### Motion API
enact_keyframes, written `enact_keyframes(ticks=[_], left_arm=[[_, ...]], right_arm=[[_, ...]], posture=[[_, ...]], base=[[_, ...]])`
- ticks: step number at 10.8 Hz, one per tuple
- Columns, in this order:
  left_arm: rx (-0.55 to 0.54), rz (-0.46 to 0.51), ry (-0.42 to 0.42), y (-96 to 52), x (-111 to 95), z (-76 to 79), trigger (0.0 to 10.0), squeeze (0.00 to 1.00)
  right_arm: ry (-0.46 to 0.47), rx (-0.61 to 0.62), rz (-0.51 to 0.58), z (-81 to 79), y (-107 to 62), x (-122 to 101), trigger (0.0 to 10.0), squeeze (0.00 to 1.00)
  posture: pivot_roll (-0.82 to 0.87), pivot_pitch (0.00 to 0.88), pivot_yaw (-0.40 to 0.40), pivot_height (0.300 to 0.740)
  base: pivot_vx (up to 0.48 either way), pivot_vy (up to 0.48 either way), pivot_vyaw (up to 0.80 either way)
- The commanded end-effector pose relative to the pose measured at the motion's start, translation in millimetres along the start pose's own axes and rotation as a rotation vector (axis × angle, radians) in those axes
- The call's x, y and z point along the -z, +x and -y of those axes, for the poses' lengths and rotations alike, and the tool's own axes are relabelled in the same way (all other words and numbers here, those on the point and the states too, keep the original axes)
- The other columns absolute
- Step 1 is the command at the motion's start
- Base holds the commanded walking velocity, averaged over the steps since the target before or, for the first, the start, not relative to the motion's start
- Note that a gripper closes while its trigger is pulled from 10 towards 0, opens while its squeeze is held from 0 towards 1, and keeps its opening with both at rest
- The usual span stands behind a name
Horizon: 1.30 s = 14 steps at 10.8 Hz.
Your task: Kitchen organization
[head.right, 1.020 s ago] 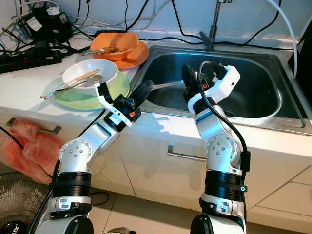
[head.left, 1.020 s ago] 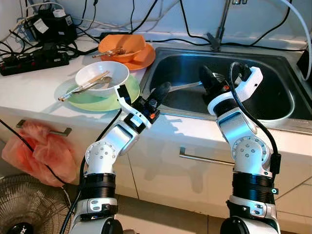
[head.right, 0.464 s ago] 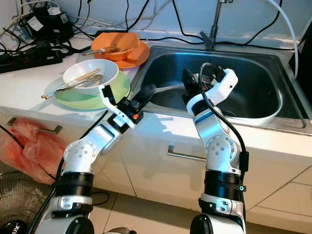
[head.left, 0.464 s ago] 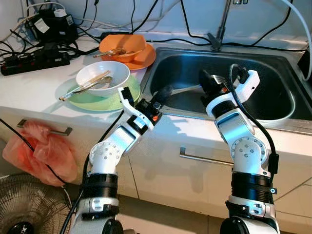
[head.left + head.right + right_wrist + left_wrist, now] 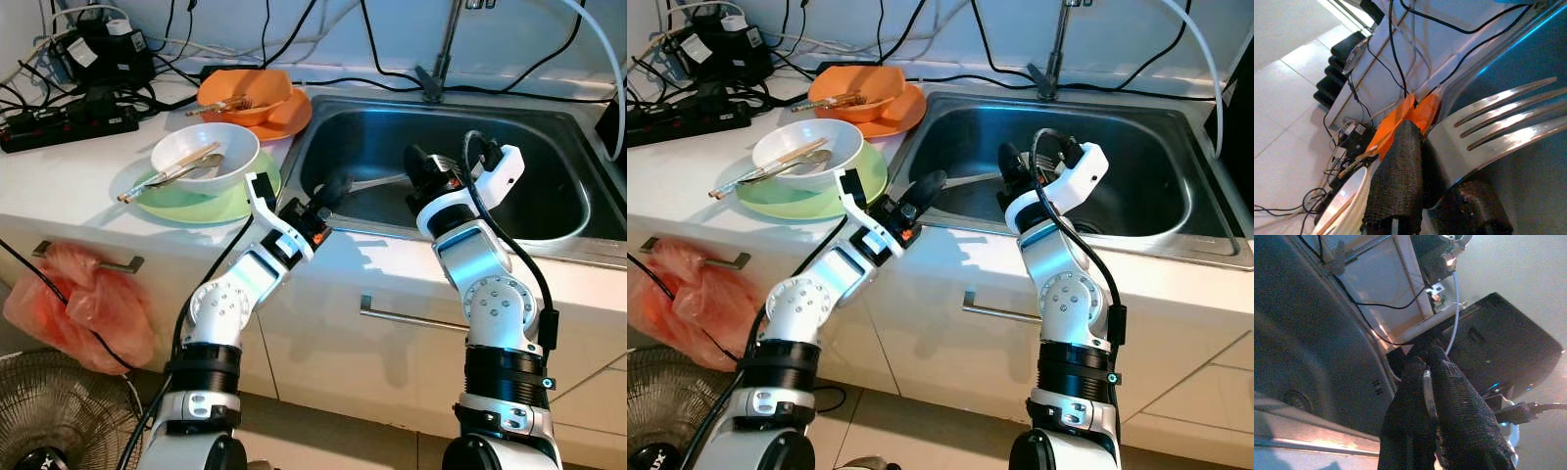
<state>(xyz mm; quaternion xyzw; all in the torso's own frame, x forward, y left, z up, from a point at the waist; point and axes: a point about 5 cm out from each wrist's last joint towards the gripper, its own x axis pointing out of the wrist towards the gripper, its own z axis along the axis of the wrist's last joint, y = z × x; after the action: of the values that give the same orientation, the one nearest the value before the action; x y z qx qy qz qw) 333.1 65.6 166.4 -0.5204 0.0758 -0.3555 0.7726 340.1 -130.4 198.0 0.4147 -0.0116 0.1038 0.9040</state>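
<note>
A metal fork is held level over the left part of the steel sink. My left gripper is shut on its handle just past the sink's left rim; the handle runs as a thin strip between the black fingers. My right gripper is open around the fork's head, and the tines stick out beyond its fingers. Both arms reach in from the counter's front edge.
On the white counter to the left, a white bowl with chopsticks and a spoon sits on a green plate. Behind it is an orange bowl on an orange plate. Power strips and cables lie at the back left, and the tap stands behind the sink.
My left arm has pushed a little to the right toward the sink, its gripper staying on the fork handle. The right gripper has barely shifted.
</note>
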Motion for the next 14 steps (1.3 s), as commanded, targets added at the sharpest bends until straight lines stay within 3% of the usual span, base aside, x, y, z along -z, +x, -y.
enact_keyframes(ticks=[1, 2, 3, 6, 8, 9, 12, 14], left_arm=[[-0.255, -0.015, 0.12, -16.2, -3.6, -29.4, 10.0, 0.0], [-0.254, -0.001, 0.157, -12.4, -8.6, -26.4, 10.0, 0.36], [-0.267, -0.009, 0.209, -10.2, -11.5, -23.7, 10.0, 1.0], [-0.256, -0.05, 0.299, -7.8, -8.1, -16.5, 10.0, 1.0], [-0.248, -0.084, 0.402, -8.5, -4.0, -12.6, 10.0, 1.0], [-0.234, -0.14, 0.488, -10.2, 0.7, -10.0, 10.0, 1.0], [-0.204, -0.203, 0.617, -15.6, 8.0, -2.5, 10.0, 1.0], [-0.185, -0.229, 0.689, -19.5, 9.1, 4.3, 10.0, 1.0]], right_arm=[[-0.107, 0.017, 0.142, -9.2, 2.8, -29.7, 0.0, 0.0], [-0.13, 0.042, 0.155, -7.1, 3.6, -30.8, 0.0, 0.0], [-0.153, 0.057, 0.165, -6.1, 4.3, -31.7, 0.0, 0.0], [-0.201, 0.092, 0.179, -2.4, 3.7, -30.5, 0.0, 0.0], [-0.234, 0.145, 0.186, 4.5, 0.3, -27.1, 0.0, 0.0], [-0.302, 0.179, 0.207, 6.6, 1.0, -28.6, 0.0, 0.0], [-0.393, 0.185, 0.229, 6.0, 8.9, -30.0, 0.0, 0.0], [-0.545, 0.178, 0.251, 5.9, 14.8, -28.3, 0.3, 0.0]], posture=[[0.11, 0.004, 0.048, 0.74], [0.11, 0.004, 0.049, 0.74], [0.11, 0.005, 0.051, 0.74], [0.12, 0.008, 0.053, 0.74], [0.12, 0.014, 0.055, 0.74], [0.12, 0.016, 0.053, 0.74], [0.15, 0.027, 0.052, 0.74], [0.17, 0.046, 0.061, 0.74]], base=[[0.0, 0.0, 0.0], [0.0, 0.0, 0.0], [0.0, 0.0, 0.0], [0.0, 0.0, 0.0], [0.0, 0.0, 0.0], [0.0, 0.0, 0.0], [0.0, 0.0, 0.0], [0.0, 0.0, 0.0]])
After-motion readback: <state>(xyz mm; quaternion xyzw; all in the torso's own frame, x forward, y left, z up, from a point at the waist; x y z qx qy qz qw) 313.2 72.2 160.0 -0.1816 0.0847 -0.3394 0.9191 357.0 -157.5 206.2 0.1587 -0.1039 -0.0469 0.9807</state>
